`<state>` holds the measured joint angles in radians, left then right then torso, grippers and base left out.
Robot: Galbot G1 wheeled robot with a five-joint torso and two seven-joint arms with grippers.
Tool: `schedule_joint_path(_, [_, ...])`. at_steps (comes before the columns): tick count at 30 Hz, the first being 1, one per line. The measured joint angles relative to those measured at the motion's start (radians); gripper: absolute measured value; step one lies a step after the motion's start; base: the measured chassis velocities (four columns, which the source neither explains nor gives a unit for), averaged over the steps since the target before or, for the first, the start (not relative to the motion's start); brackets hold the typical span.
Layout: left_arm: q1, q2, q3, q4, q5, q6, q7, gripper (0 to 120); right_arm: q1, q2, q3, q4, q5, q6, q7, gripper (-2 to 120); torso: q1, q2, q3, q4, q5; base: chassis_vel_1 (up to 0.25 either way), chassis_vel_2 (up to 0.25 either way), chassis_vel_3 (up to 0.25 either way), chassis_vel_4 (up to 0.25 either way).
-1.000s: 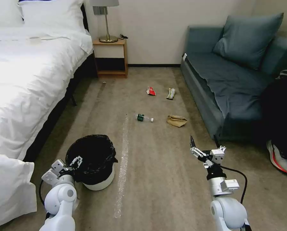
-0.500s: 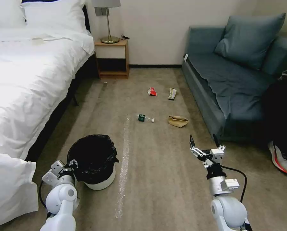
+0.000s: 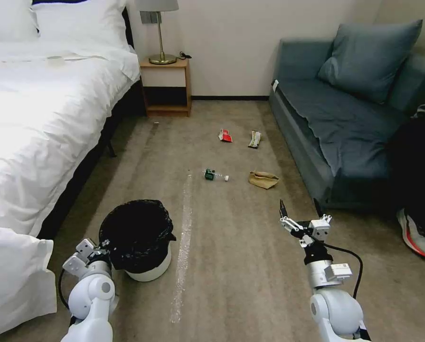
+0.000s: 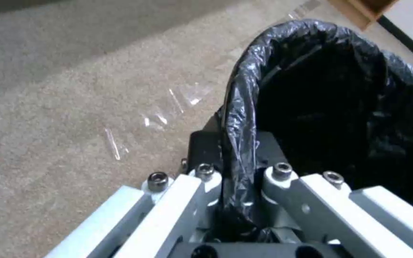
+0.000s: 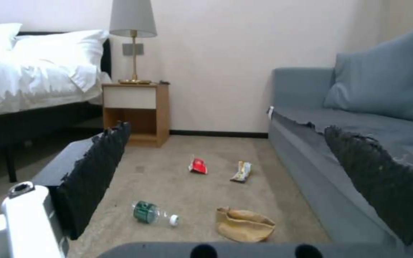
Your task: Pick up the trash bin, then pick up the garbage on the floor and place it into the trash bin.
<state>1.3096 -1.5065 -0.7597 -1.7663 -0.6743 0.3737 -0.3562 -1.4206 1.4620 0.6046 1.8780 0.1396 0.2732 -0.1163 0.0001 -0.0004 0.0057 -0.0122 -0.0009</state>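
One light trash bin (image 3: 143, 244) stands on the floor (image 3: 231, 266); the left pincer (image 4: 237, 186) pinches its stiff rim through the slippery black bag, a fair hold. Right pincer (image 3: 301, 212) hovers wide apart, well short of the bottle (image 3: 215, 175).

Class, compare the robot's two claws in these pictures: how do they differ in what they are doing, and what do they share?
The left claw is shut on the black-lined rim of the trash bin, while the right claw is open and holds nothing. The left claw sits low beside the bed; the right claw is held out above bare carpet, facing the bottle and paper bag. Both reach forward from white arms.
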Motion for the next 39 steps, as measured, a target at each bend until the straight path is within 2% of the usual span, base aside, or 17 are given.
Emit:
schedule_joint_path(1, [0.0, 0.0, 0.0, 0.0, 0.0, 0.0, 0.0, 5, 0.0, 0.0, 0.0, 0.0, 0.0, 0.0, 0.0, 100, 0.0, 0.0, 0.0, 0.0, 0.0, 0.0, 0.0, 0.0, 0.0])
schedule_joint_path(3, [0.025, 0.0, -0.001, -0.023, 0.085, -0.018, 0.045, 4, 0.0, 0.001, 0.001, 0.0, -0.001, 0.0, 0.001, 100, 0.0, 0.0, 0.0, 0.0001, -0.0015, 0.0, 0.0, 0.0, 0.0])
schedule_joint_path(4, [0.025, 0.0, -0.001, -0.023, 0.085, -0.018, 0.045, 4, 0.0, 0.001, 0.001, 0.0, -0.001, 0.0, 0.001, 100, 0.0, 0.0, 0.0, 0.0001, -0.0015, 0.0, 0.0, 0.0, 0.0])
schedule_joint_path(6, [0.043, -0.004, 0.005, -0.068, 0.176, -0.015, 0.057, 4, 0.0, 0.001, 0.004, 0.004, -0.001, -0.013, 0.009, 100, 0.0, 0.0, 0.001, -0.0009, -0.0025, 0.0, 0.0, 0.0, 0.0])
schedule_joint_path(7, [0.043, -0.004, 0.005, -0.068, 0.176, -0.015, 0.057, 4, 0.0, 0.001, 0.004, 0.004, -0.001, -0.013, 0.009, 100, 0.0, 0.0, 0.001, -0.0009, -0.0025, 0.0, 0.0, 0.0, 0.0])
schedule_joint_path(9, [0.057, -0.005, 0.006, -0.126, 0.261, -0.012, 0.058, 4, 0.0, 0.0, 0.007, 0.005, -0.002, -0.016, 0.016, 100, 0.0, 0.0, 0.0, -0.0005, 0.0004, 0.0, 0.0, 0.0, 0.0])
schedule_joint_path(10, [0.057, -0.005, 0.006, -0.126, 0.261, -0.012, 0.058, 4, 0.0, 0.0, 0.007, 0.005, -0.002, -0.016, 0.016, 100, 0.0, 0.0, 0.0, -0.0005, 0.0004, 0.0, 0.0, 0.0, 0.0])
schedule_joint_path(12, [0.068, -0.005, 0.012, -0.175, 0.325, -0.012, 0.057, 4, 0.0, 0.0, 0.009, 0.005, -0.007, -0.017, 0.02, 100, 0.0, 0.0, 0.0, 0.0001, -0.0002, 0.0, 0.0, 0.0, 0.0])
schedule_joint_path(13, [0.068, -0.005, 0.012, -0.175, 0.325, -0.012, 0.057, 4, 0.0, 0.0, 0.009, 0.005, -0.007, -0.017, 0.02, 100, 0.0, 0.0, 0.0, 0.0001, -0.0002, 0.0, 0.0, 0.0, 0.0])
schedule_joint_path(15, [0.074, -0.004, 0.02, -0.225, 0.365, -0.012, 0.051, 4, 0.002, 0.0, 0.01, 0.005, -0.013, -0.017, 0.03, 100, 0.0, 0.0, 0.0, -0.0001, 0.0003, 0.0, 0.0, 0.0, 0.0])
schedule_joint_path(23, [0.099, -0.011, 0.056, -0.309, 0.45, -0.026, 0.036, 4, 0.004, 0.006, 0.009, 0.002, -0.016, 0.001, 0.048, 100, 0.0, 0.0, 0.0, -0.0001, 0.0009, 0.0, 0.0, 0.0, 0.0])
schedule_joint_path(27, [0.12, -0.019, 0.062, -0.326, 0.471, -0.043, 0.03, 4, 0.009, 0.006, 0.0, 0.005, 0.011, -0.008, 0.093, 100, 0.0, 0.0, 0.0, 0.0001, 0.0007, 0.0, 0.0, 0.0, 0.0])
schedule_joint_path(34, [0.131, -0.017, 0.064, -0.344, 0.474, -0.052, 0.03, 4, 0.012, -0.002, -0.012, -0.001, 0.033, -0.003, 0.098, 100, 0.0, 0.0, 0.0, 0.0001, 0.0007, 0.0, 0.0, 0.0, 0.0])
schedule_joint_path(39, [0.139, -0.011, 0.065, -0.359, 0.485, -0.076, 0.064, 4, 0.01, -0.002, -0.017, -0.022, 0.036, 0.009, 0.092, 100, 0.0, 0.0, 0.0, 0.0001, 0.0008, 0.0, 0.0, 0.0, 0.0])
